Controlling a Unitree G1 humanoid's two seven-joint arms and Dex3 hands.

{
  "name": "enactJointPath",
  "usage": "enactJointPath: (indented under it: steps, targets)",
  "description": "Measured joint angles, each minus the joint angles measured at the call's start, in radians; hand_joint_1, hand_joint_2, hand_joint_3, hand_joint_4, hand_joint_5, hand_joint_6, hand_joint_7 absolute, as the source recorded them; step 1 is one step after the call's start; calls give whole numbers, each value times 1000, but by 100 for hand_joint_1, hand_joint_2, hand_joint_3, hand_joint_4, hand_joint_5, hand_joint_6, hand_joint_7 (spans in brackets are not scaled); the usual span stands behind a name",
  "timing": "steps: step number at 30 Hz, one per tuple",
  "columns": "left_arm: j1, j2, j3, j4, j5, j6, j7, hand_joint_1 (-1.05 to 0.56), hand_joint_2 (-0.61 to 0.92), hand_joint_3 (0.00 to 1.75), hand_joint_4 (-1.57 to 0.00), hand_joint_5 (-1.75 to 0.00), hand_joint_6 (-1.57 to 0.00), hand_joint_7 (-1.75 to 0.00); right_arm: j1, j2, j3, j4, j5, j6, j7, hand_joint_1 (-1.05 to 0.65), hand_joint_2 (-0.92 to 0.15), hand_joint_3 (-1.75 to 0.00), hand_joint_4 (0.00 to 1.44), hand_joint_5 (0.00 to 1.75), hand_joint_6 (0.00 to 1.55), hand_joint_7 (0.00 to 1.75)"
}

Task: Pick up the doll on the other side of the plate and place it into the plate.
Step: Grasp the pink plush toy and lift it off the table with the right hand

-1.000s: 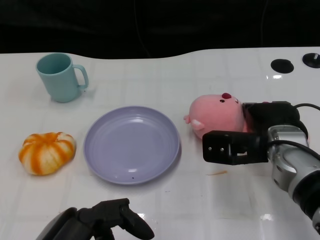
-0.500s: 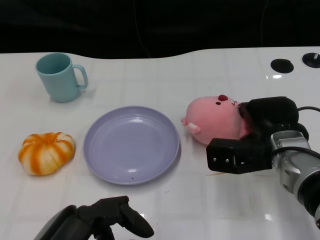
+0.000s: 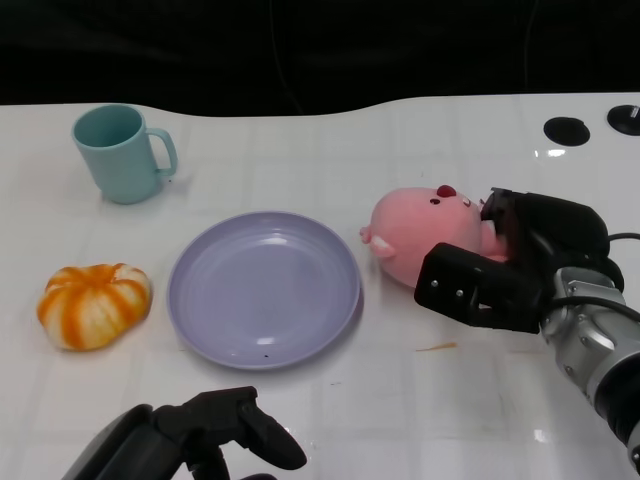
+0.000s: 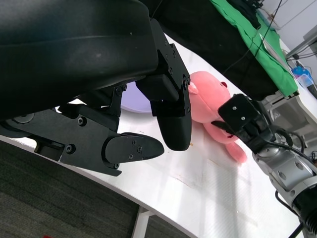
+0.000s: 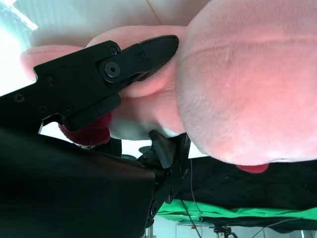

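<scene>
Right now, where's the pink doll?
In the head view the pink doll lies on the table right of the purple plate, outside its rim, with the right hand gripping its right side.

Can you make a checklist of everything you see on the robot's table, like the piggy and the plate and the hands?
Surface: white table, one small orange mark near the right hand.
Job's things: pink doll right of the purple plate, not in it; plate holds nothing.
Clutter: teal mug at far left; orange pumpkin left of the plate.
Hands: right hand grips the doll, fingers pressed into its plush; left hand raised at the near edge, holding nothing.
Cables: black cable by the right wrist.
Surroundings: dark backdrop; two black round holes at the table's far right corner.
</scene>
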Motion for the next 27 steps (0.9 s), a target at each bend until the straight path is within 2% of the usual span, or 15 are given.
enactJointPath:
  steps: [1,2,3,6,12,18,23,27]
  targets:
    - [0,0,1,1,-3,0,0,-25,92,43,-64,-157,-68,-91,10,-6,-9,-15,10,-13,-4,-24,-89,-32,90,175,64,175]
    - [0,1,3,2,-6,0,0,-25,92,43,-64,-157,-68,-91,20,-14,-20,-32,16,-29,-10,-24,-83,-42,90,175,66,175]
    - [0,1,4,3,-8,-1,0,-25,92,43,-63,-157,-68,-91,29,-20,-32,-48,25,-41,-15,-23,-69,-70,92,175,68,173]
    - [-2,3,9,12,-11,-6,0,-24,92,43,-63,-157,-68,-91,58,-30,-71,-115,62,-84,-17,-23,-55,-101,94,175,71,174]
    - [-4,5,17,26,-12,-12,0,-25,92,43,-63,-157,-68,-91,102,-51,-103,-227,79,-144,-16,-23,-44,-126,97,175,76,175]
    - [-14,6,9,32,-6,-14,0,-24,92,43,-63,-157,-69,-91,108,-46,-106,-344,86,-147,18,-19,-37,-136,97,175,76,175]
    - [-19,3,-11,40,7,-15,0,-24,92,44,-63,-158,-69,-91,81,-16,-81,-370,70,-153,61,-20,-33,-140,95,175,75,175]
    - [-23,-3,-27,40,30,-15,1,-24,92,44,-64,-159,-69,-92,22,24,-65,-367,67,-159,84,-22,-33,-136,96,175,75,175]
